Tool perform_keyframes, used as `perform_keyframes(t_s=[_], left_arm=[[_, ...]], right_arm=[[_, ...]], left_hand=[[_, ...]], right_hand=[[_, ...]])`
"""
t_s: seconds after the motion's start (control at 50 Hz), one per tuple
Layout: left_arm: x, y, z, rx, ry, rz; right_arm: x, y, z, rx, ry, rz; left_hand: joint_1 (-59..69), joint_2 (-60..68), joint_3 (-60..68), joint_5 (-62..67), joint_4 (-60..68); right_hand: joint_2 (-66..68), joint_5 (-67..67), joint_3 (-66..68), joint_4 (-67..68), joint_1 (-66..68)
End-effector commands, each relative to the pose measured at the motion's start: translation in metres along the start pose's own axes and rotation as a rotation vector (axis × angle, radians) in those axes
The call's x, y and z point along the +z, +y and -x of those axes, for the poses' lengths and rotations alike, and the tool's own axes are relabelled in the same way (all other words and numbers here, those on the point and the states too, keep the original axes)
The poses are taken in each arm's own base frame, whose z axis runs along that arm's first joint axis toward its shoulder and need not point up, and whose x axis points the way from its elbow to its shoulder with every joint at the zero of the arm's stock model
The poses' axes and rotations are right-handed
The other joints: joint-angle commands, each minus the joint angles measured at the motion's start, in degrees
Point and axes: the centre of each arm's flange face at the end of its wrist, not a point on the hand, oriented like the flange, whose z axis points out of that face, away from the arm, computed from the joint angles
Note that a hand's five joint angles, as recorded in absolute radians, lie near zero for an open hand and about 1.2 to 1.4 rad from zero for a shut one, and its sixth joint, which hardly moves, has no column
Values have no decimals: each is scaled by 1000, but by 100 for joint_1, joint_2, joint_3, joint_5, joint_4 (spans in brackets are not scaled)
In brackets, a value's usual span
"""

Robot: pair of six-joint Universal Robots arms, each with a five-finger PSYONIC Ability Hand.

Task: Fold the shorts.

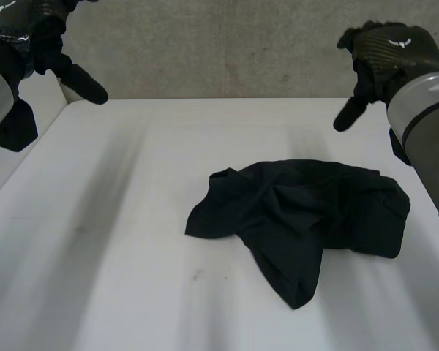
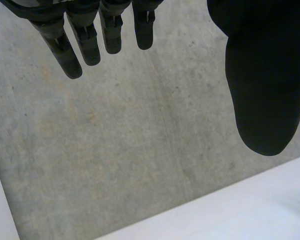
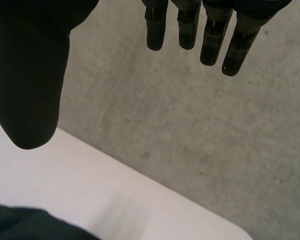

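Note:
The black shorts [image 1: 304, 216] lie crumpled on the white table [image 1: 132, 234], right of its middle, with one pointed flap reaching toward the front edge. My left hand [image 1: 47, 44] hangs high above the table's far left corner, fingers [image 2: 70, 47] straight, holding nothing. My right hand [image 1: 384, 55] hovers above the far right side, behind the shorts and well clear of them, fingers [image 3: 210, 35] straight and empty too. A dark fold of the shorts [image 3: 25, 225] lies below the right hand's thumb in the right wrist view.
A grey concrete wall [image 1: 227, 44] stands behind the table's far edge. Bare tabletop spreads left of the shorts and in front of them.

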Motion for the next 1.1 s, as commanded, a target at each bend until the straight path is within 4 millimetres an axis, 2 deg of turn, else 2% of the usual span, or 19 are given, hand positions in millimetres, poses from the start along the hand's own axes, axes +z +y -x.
perform_keyframes(t_s=[0.02, 0.2, 0.3, 0.36, 0.42, 0.44, 0.46, 0.5, 0.58, 0.6, 0.7, 0.74, 0.76, 0.84, 0.96, 1.0, 1.04, 1.08, 1.1], left_arm=[[-6, 1, -1, 2, -2, 53], [-6, 3, 0, 2, -6, 59], [-6, 6, -1, -4, -2, 70], [-8, 10, -9, -24, 21, 80], [-6, 26, -34, -60, 99, 115], [-4, 32, -42, -70, 122, 126], [-2, 45, -58, -82, 166, 147], [-2, 56, -74, -84, 205, 160], [4, 87, -105, -76, 254, 210], [4, 102, -117, -65, 280, 239], [3, 142, -161, -46, 375, 301], [5, 154, -171, -37, 395, 316], [8, 167, -178, -21, 406, 329], [16, 193, -190, 19, 425, 346], [24, 215, -205, 69, 452, 329], [30, 221, -209, 84, 455, 316], [33, 223, -210, 90, 455, 313], [34, 227, -210, 98, 456, 325], [35, 227, -209, 100, 453, 330]], right_arm=[[1, 13, -4, -14, 2, 41], [4, 13, 0, -12, -68, 30], [10, 13, -12, -48, -94, 40], [12, 21, -20, -143, -150, 97], [12, 32, -31, -210, -174, 167], [13, 38, -42, -235, -165, 213], [14, 42, -47, -241, -165, 236], [14, 50, -56, -237, -158, 281], [18, 66, -71, -235, -131, 335], [20, 74, -76, -234, -131, 355], [23, 102, -95, -238, -135, 437], [23, 113, -100, -237, -159, 465], [23, 117, -100, -232, -171, 470], [29, 134, -97, -205, -210, 472], [40, 158, -96, -220, -200, 434], [46, 167, -97, -227, -190, 417], [49, 172, -96, -231, -189, 411], [51, 177, -96, -232, -192, 411], [51, 177, -96, -234, -193, 411]], left_hand=[[-116, -122, -158, -202, -121], [-116, -122, -158, -202, -121], [-66, -72, -108, -152, -71], [1, -4, -40, -85, -3], [170, 164, 128, 84, 165], [170, 164, 128, 84, 165], [170, 164, 128, 84, 165], [170, 164, 128, 84, 165], [170, 164, 128, 84, 165], [170, 164, 128, 84, 165], [186, 181, 145, 101, 182], [187, 181, 145, 101, 182], [186, 181, 145, 101, 182], [203, 198, 161, 117, 199], [991, 985, 949, 905, 986], [2247, 2241, 2205, 2161, 2242], [2908, 2903, 2866, 2822, 2903], [5004, 4999, 4963, 4918, 5000], [5597, 5591, 5555, 5511, 5592]], right_hand=[[-280, -405, -240, -372, -185], [-280, -405, -240, -372, -185], [-280, -405, -240, -372, -185], [-280, -405, -240, -372, -185], [-280, -405, -240, -372, -185], [-280, -405, -240, -372, -185], [-280, -405, -240, -372, -185], [-280, -405, -240, -372, -185], [-280, -405, -240, -372, -185], [-280, -405, -240, -372, -185], [-280, -405, -240, -372, -185], [-280, -405, -240, -372, -185], [-280, -405, -240, -372, -185], [-280, -405, -240, -372, -185], [-280, -405, -240, -372, -185], [699, 575, 739, 607, 794], [1573, 1449, 1614, 1481, 1669], [5027, 4903, 5068, 4935, 5123], [6092, 5968, 6133, 6000, 6188]])
